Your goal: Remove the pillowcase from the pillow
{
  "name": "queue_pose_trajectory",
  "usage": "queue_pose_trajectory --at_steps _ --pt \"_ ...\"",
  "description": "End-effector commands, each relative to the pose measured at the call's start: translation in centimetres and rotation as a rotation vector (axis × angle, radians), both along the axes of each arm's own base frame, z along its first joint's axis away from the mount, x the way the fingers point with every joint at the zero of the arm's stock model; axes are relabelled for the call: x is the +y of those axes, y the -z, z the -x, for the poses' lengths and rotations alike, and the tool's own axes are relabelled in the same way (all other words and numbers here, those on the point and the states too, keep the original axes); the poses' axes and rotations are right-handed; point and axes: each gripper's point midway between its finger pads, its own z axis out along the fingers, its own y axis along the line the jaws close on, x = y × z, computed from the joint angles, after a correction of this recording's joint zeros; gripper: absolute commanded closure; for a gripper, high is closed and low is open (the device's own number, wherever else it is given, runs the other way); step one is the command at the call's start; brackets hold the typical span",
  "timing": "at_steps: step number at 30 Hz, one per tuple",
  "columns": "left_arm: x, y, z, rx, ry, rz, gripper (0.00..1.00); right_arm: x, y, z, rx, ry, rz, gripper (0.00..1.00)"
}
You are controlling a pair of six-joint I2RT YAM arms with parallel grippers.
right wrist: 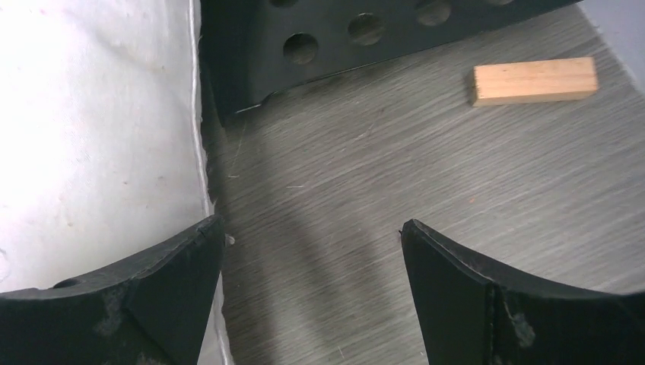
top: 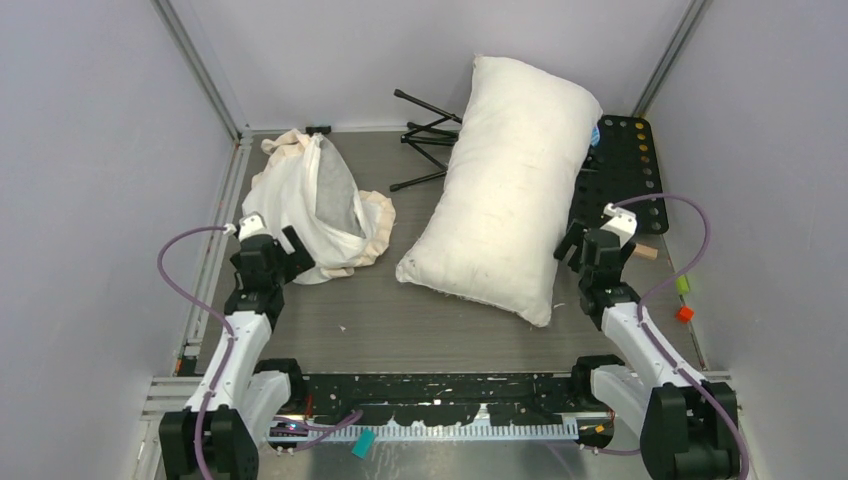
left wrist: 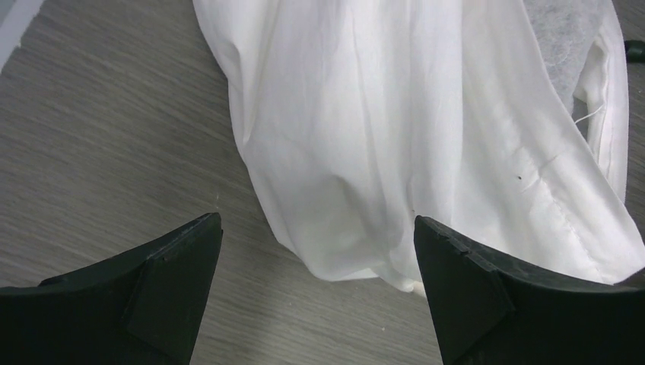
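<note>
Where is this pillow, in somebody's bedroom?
Probably a robot lab booth, not a bedroom. A left arm and right arm are bolted to a table inside plain grey walls, with a black holed board beside the pillow.

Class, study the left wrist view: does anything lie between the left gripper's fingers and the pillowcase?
Nothing visible does. In that view the pillowcase lies straight ahead of the left gripper, its near end showing between the open fingers, with only table beside it.
</note>
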Motion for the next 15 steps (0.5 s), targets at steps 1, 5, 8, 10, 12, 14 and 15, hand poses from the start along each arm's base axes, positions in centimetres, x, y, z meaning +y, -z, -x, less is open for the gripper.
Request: queue_pose_trajectory --at_steps 1,5,8,10,12,14,15 --pt "1.1 -3.2 -3.2 -0.190 0.038 -0.125 0.00 0.9 -4.4 -3.8 -0.272 -0.060 0.001 0.11" --pt "1.4 -1.9 -3.8 -0.252 0.054 -0.179 0.05 -0.4 -2.9 -4.8 -0.266 0.015 0.037 0.12" --pt "1.1 -1.9 -4.7 -0.355 0.101 -0.230 0.14 -0.5 -1.7 -5.7 -0.291 0.014 0.047 0.14" --pt "1.4 -1.5 -5.2 -0.346 0.097 -0.248 0.13 -0.4 -0.6 -6.4 -0.238 -0.017 0.090 0.15" --pt "1.3 -0.9 -6.0 -0.332 0.111 -0.256 0.12 -0.7 0.3 -6.9 -0.246 -0.017 0.127 0.15" --pt "1.1 -0.5 -6.8 -0.352 0.125 -0.262 0.11 -0.8 0.6 -7.0 -0.236 -0.027 0.144 0.15" --pt "1.0 -0.2 -7.3 -0.351 0.139 -0.261 0.11 -0.7 0.6 -7.1 -0.251 -0.041 0.158 0.15"
